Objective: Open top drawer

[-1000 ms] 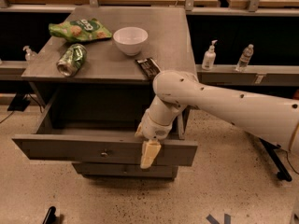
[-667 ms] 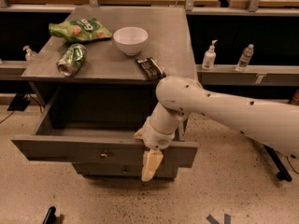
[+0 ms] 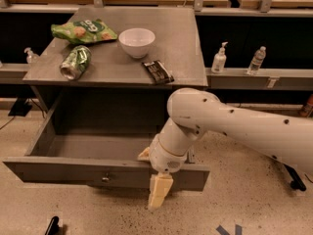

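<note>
Clearly top drawer (image 3: 58,168) sits well out, knob (image 3: 105,178) untouched; gripper (image 3: 157,199) hangs over its front edge, probably hooked there to pull. Grip open or closed: open.

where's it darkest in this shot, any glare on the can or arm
Camera view: lit from above, so the tabletop, bowl and white arm are bright; the recess behind the pulled-out top drawer is deep shadow; the can carries a soft highlight; the gripper, hanging before the drawer front right of the knob, shows no glare.
</note>
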`<control>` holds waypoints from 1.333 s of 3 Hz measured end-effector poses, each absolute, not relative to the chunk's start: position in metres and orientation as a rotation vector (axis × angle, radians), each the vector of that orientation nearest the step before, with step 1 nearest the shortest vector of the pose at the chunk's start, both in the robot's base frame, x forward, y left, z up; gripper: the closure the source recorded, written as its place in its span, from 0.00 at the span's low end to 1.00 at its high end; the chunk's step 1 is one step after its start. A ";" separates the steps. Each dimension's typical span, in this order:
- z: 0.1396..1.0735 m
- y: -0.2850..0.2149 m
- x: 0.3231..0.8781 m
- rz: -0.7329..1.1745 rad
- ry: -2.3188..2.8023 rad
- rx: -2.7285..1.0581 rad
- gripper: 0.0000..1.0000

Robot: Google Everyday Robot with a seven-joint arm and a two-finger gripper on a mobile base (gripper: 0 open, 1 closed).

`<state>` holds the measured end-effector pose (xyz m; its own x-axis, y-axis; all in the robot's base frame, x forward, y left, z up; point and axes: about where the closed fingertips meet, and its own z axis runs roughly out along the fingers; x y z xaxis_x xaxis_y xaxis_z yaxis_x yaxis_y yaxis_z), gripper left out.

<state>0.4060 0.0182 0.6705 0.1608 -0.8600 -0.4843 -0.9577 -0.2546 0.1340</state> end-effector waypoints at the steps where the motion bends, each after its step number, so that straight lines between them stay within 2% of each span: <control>1: 0.688 0.014 0.391 0.691 1.772 -2.192 0.13; 2: 0.706 0.000 0.395 0.616 1.780 -2.125 0.01; 4: 0.726 -0.028 0.432 0.515 1.759 -1.927 0.00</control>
